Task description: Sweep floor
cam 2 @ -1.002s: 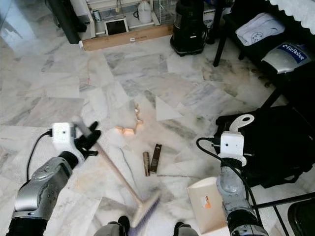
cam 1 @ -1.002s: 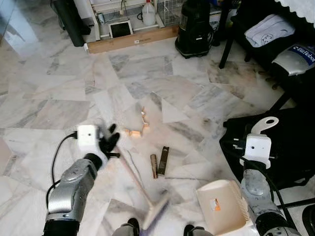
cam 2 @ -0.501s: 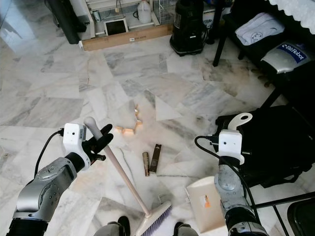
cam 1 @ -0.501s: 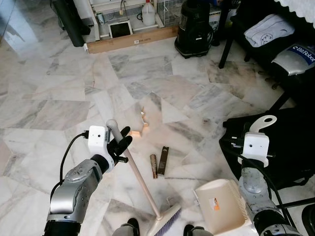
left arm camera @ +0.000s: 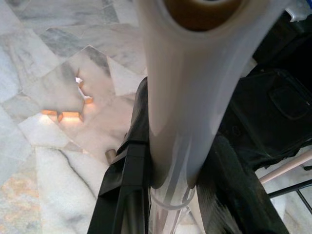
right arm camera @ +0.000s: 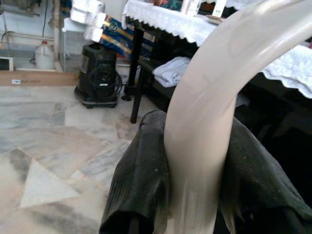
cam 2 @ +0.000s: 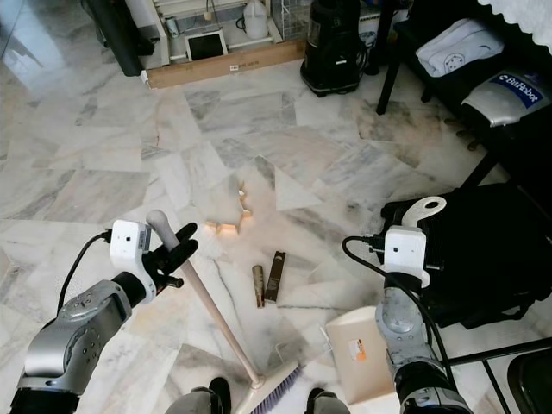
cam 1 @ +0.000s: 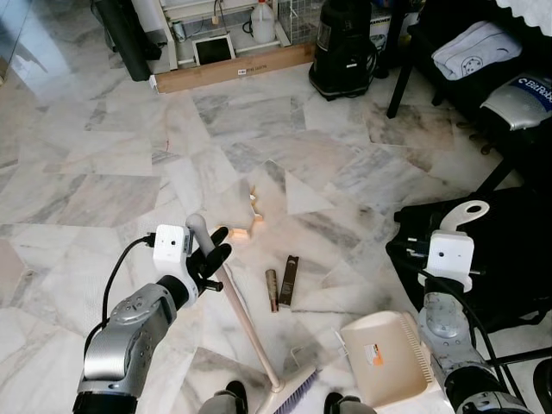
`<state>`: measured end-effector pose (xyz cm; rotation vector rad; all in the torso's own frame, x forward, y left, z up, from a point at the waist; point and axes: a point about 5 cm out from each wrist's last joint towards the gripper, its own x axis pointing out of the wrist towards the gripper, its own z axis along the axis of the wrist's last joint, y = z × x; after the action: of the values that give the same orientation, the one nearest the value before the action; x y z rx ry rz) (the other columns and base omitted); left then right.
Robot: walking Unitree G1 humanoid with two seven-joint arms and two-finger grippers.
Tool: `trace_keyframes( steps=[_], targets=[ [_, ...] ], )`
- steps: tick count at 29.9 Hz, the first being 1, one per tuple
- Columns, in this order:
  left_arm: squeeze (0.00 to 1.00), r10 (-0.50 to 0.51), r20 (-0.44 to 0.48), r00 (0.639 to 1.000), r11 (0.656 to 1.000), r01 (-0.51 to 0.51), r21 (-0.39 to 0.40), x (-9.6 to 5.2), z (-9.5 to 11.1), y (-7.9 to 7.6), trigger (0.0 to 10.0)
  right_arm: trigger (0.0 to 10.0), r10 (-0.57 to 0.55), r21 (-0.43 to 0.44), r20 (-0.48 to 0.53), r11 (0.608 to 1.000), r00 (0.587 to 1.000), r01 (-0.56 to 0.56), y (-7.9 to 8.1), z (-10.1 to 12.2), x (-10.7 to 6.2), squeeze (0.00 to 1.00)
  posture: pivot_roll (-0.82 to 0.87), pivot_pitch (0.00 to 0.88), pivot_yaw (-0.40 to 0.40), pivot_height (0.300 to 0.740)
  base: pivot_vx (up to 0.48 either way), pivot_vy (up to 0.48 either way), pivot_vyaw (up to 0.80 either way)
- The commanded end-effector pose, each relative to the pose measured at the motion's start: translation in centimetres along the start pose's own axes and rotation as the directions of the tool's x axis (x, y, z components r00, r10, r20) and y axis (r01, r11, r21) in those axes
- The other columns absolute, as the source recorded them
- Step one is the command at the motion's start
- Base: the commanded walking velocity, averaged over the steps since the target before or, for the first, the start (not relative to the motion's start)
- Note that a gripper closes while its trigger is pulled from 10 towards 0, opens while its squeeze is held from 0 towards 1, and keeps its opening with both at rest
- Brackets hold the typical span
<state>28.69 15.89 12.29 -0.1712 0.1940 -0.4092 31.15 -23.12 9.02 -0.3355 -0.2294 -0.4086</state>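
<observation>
My left gripper (cam 1: 210, 251) is shut on the upper end of a cream broom handle (cam 1: 241, 315). The handle slants down to the purple-bristled brush head (cam 1: 295, 393) on the marble floor near my feet. In the left wrist view the black fingers (left arm camera: 126, 185) clamp the handle (left arm camera: 180, 97). My right gripper (right arm camera: 195, 195) is shut on the curved cream handle (cam 1: 468, 215) of a beige dustpan (cam 1: 384, 358), which rests on the floor right of the brush. Small tan scraps (cam 1: 246, 226) and two brown sticks (cam 1: 278, 286) lie ahead of the broom.
A black bag (cam 1: 509, 250) lies just right of the dustpan. A black vacuum (cam 1: 342, 47), a long cardboard box (cam 1: 233, 69) and a white jug (cam 1: 261, 21) stand at the far wall. Dark furniture legs (cam 1: 398, 69) are at the upper right.
The left gripper has swung the broom to the right, and the brush head has slid across the floor toward the dustpan. The dustpan and right arm have barely moved.
</observation>
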Motion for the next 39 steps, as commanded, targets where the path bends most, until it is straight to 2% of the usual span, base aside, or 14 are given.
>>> trace_keyframes(
  steps=[1, 10, 17, 22, 27, 29, 32, 39],
  targets=[
    [0.0, 0.0, -0.014, 1.0, 1.0, 0.0, 0.014, -0.5, -0.1, 0.0, 10.0, 10.0, -0.027, 0.011, 0.057, 1.0, 0.998, 0.026, -0.5, 0.8, 0.4, 0.0, 0.13, 0.251, 0.084, 0.74, 0.0, 0.0, 0.0],
    [0.0, 0.003, -0.029, 1.0, 1.0, -0.003, 0.017, -1.4, -0.3, 0.0, 10.0, 10.0, -0.046, 0.026, 0.086, 0.999, 0.995, 0.044, -0.6, 1.4, 0.8, 0.0, 0.15, 0.267, 0.085, 0.74, 0.0, 0.0, 0.0],
    [0.0, 0.007, -0.028, 1.0, 1.0, -0.006, 0.027, -2.0, 0.0, -0.2, 10.0, 10.0, -0.051, 0.058, 0.078, 0.997, 0.996, 0.047, -0.5, 1.0, 0.2, 0.0, 0.21, 0.284, 0.087, 0.74, 0.0, 0.0, 0.0],
    [0.0, 0.037, -0.016, 0.999, 0.998, -0.036, 0.042, -2.9, 0.9, 0.5, 10.0, 10.0, -0.038, 0.091, 0.034, 0.995, 0.999, 0.035, 0.3, 0.4, -0.4, 0.0, 0.24, 0.312, 0.083, 0.74, 0.0, 0.0, 0.0],
    [0.0, 0.103, 0.029, 0.994, 0.995, -0.104, 0.012, -3.7, 2.2, 1.5, 10.0, 10.0, 0.031, 0.091, -0.006, 0.995, 0.999, -0.031, 1.7, 0.0, -0.9, 0.0, 0.24, 0.329, 0.072, 0.74, 0.0, 0.0, 0.0],
    [0.0, 0.166, 0.07, 0.984, 0.986, -0.168, 0.021, -3.8, 3.1, 2.2, 10.0, 10.0, 0.05, 0.093, -0.005, 0.994, 0.999, -0.049, 2.0, 0.0, -0.9, 0.0, 0.24, 0.332, 0.07, 0.74, 0.0, 0.0, 0.0],
    [0.0, 0.265, 0.137, 0.955, 0.964, -0.266, -0.007, -4.1, 4.5, 3.5, 10.0, 10.0, 0.062, 0.097, -0.009, 0.993, 0.998, -0.06, 2.1, 0.0, -1.0, 0.0, 0.24, 0.331, 0.067, 0.74, 0.0, 0.0, 0.0],
    [0.0, 0.36, 0.229, 0.904, 0.931, -0.364, -0.023, -5.0, 6.7, 4.7, 10.0, 10.0, 0.076, 0.091, -0.022, 0.993, 0.997, -0.074, 2.2, -0.3, -1.2, 0.0, 0.23, 0.319, 0.065, 0.74, 0.0, 0.0, 0.0]
  ],
)
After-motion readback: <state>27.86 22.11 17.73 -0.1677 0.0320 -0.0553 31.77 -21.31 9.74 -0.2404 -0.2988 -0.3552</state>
